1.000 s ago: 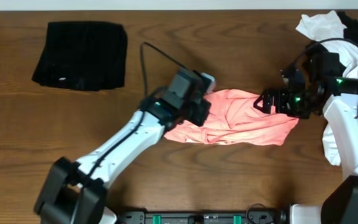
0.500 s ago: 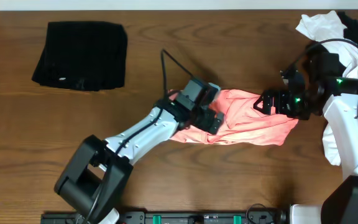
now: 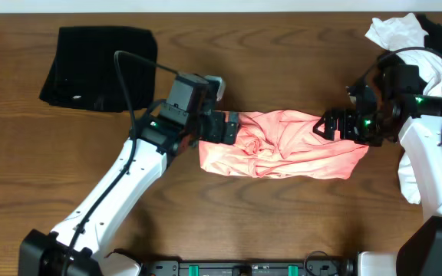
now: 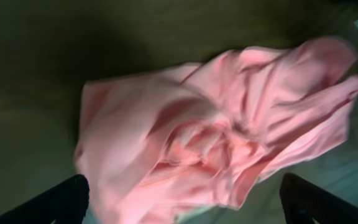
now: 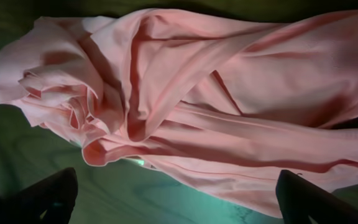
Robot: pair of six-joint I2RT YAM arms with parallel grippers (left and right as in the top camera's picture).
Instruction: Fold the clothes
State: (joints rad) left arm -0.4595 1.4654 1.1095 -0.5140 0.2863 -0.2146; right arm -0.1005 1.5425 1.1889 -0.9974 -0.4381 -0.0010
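While pink garment (image 3: 290, 146) is left crumpled at table (image 3: 282, 222) centre, left gripper (image 3: 231, 127) is held at its 9 o'clock edge, jaws spread wide, empty; right gripper (image 3: 322, 126) at 3 o'clock edge, likewise wide. Folded black garment (image 3: 98, 67) is seen at 10 o'clock.

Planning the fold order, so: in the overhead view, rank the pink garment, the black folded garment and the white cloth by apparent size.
1-2. pink garment and black folded garment: about alike, can't rank.
3. white cloth: smallest, though the right arm hides part.
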